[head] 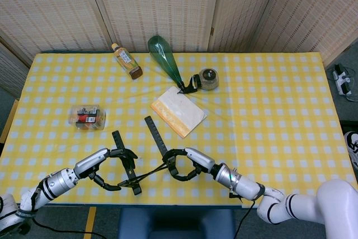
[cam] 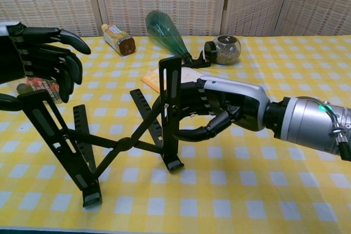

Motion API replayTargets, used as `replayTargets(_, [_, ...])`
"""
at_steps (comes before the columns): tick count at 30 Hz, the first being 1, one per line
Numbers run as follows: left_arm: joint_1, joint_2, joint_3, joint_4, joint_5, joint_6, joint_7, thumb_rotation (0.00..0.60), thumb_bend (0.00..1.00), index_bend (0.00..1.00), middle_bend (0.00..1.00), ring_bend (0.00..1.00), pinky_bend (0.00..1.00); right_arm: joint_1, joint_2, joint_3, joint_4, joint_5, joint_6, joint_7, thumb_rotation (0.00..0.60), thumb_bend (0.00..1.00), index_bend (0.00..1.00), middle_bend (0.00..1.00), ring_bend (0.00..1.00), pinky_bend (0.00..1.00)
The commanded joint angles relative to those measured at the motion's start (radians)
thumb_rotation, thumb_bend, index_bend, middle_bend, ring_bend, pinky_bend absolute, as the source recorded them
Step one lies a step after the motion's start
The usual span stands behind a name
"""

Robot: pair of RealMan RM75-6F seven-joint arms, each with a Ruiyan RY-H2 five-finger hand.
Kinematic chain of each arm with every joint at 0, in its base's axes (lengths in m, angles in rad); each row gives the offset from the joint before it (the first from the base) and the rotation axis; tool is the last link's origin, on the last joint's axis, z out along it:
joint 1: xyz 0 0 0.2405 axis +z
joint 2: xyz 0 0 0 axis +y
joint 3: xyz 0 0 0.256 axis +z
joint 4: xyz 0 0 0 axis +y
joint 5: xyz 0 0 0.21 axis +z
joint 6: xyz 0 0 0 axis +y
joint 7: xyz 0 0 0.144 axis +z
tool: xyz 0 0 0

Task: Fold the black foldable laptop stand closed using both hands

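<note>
The left hand (cam: 41, 58) has its fingers spread and curled over the top of the stand's left bar, holding nothing. The black laptop stand (cam: 118, 143) sits open between both hands at the table's near edge. The right hand (cam: 219, 108) wraps its fingers (cam: 189, 102) around the right upright bar.

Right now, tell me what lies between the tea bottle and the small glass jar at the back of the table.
The green bottle lies on its side between the tea bottle and glass jar, clearest in the head view.
</note>
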Motion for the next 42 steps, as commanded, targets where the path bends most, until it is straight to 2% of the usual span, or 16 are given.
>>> replayTargets(1, [0.004,0.001,-0.001,0.001,-0.004,0.003,-0.001,0.6,0.19,0.28,0.43,0.42,0.44,0.003,0.002,-0.009,-0.011,0.013,-0.016,0.046,0.6,0.34,0.36,0.3,0.31,0.23])
replayTargets(10, [0.02,-0.001,-0.011,0.011,-0.026,0.004,0.015,0.6,0.19,0.28,0.43,0.41,0.43,0.003,0.005,-0.013,-0.035,0.044,-0.045,0.115,0.6,0.34,0.36,0.31,0.31,0.25])
replayTargets(15, [0.039,0.0,-0.027,0.02,-0.057,-0.013,0.109,0.6,0.19,0.26,0.42,0.37,0.37,0.001,0.019,-0.014,-0.06,0.052,-0.053,0.132,0.6,0.34,0.36,0.31,0.31,0.26])
replayTargets(18, [0.047,0.009,-0.028,0.013,-0.058,-0.028,0.191,0.6,0.19,0.21,0.36,0.28,0.26,-0.003,0.022,-0.013,-0.061,0.054,-0.05,0.115,0.6,0.34,0.36,0.31,0.31,0.26])
replayTargets(20, [0.05,0.016,-0.026,0.005,-0.051,-0.048,0.277,0.6,0.19,0.14,0.28,0.19,0.16,-0.006,0.025,-0.012,-0.065,0.056,-0.046,0.113,0.6,0.34,0.36,0.31,0.31,0.26])
replayTargets(23, [0.051,0.023,-0.024,-0.021,-0.05,-0.072,0.34,0.6,0.19,0.07,0.19,0.11,0.1,-0.011,0.021,-0.012,-0.063,0.054,-0.041,0.101,0.6,0.34,0.36,0.31,0.31,0.26])
replayTargets(29, [0.05,0.037,-0.018,-0.062,-0.041,-0.087,0.349,0.6,0.19,0.0,0.14,0.08,0.05,-0.016,0.012,-0.012,-0.055,0.053,-0.04,0.088,0.6,0.34,0.36,0.31,0.31,0.26])
replayTargets(36, [0.057,0.05,-0.007,-0.109,-0.026,-0.094,0.373,0.6,0.19,0.0,0.08,0.03,0.0,-0.018,0.005,-0.006,-0.044,0.059,-0.045,0.088,0.6,0.34,0.36,0.31,0.31,0.26])
replayTargets(42, [0.058,0.013,-0.018,-0.134,-0.043,-0.13,0.397,0.6,0.19,0.0,0.06,0.01,0.0,-0.018,0.001,-0.007,-0.041,0.053,-0.043,0.091,0.6,0.33,0.36,0.31,0.31,0.26])
